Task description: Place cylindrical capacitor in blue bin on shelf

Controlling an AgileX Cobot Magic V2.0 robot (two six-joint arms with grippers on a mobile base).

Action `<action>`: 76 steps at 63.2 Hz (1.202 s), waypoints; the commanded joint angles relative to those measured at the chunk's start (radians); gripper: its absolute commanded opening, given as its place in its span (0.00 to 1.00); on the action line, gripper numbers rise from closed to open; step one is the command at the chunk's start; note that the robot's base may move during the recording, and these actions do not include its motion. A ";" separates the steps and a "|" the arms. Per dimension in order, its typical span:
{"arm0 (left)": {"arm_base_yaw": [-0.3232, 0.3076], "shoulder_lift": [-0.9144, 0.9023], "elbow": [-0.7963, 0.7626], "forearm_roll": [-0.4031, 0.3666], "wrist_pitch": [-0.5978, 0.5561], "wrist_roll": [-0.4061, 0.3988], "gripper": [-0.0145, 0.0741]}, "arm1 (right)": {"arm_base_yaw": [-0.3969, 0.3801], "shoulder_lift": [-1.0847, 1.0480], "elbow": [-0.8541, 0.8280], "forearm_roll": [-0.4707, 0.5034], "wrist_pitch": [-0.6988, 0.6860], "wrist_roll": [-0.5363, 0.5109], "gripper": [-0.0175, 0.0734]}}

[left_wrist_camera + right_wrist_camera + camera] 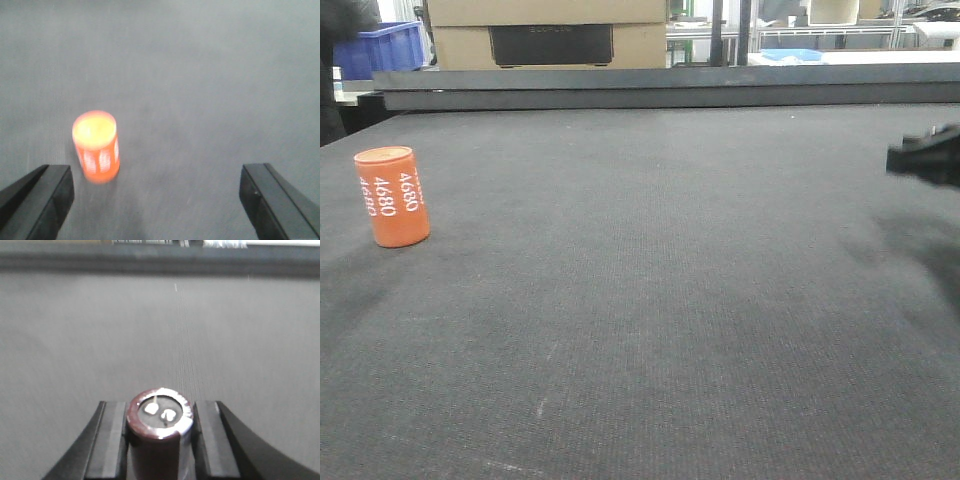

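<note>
**Grasp state.** The right gripper (159, 440) is clamping the cylindrical capacitor (160, 412), with its jaws closed down to the width of the can. The capacitor is standing upright in the grasp at 6 o'clock in the right wrist view. It is hanging over the dark mat (100, 340), and its top is projecting above the fingers. The left gripper (157, 186) is gaping wide and gripping nothing. An orange cylinder (96, 145) marked 4680 is standing on the mat at 8 o'clock in the left wrist view, near one finger but apart from it.

**Hazards.**
- The fingers are bearing on a smooth, round wall, so a fast swing is likely to let the can slip or rotate.
- A tilted release over the bin risks sending the can rolling or bouncing out.
- A blue bin (382, 47) is showing at 11 o'clock in the front view, beyond the table edge. Whether it is sitting on the shelf cannot be told, so the wrong target is a risk.

**Appearance of the part.** The capacitor is showing a dark maroon sleeve, a bright metal rim and two pale terminals on its top face. Blur is hiding finer detail.
</note>
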 commanded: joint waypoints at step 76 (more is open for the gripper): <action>-0.006 0.772 0.011 -0.120 -1.011 -0.004 0.81 | -0.002 -0.136 -0.004 -0.093 0.109 -0.007 0.02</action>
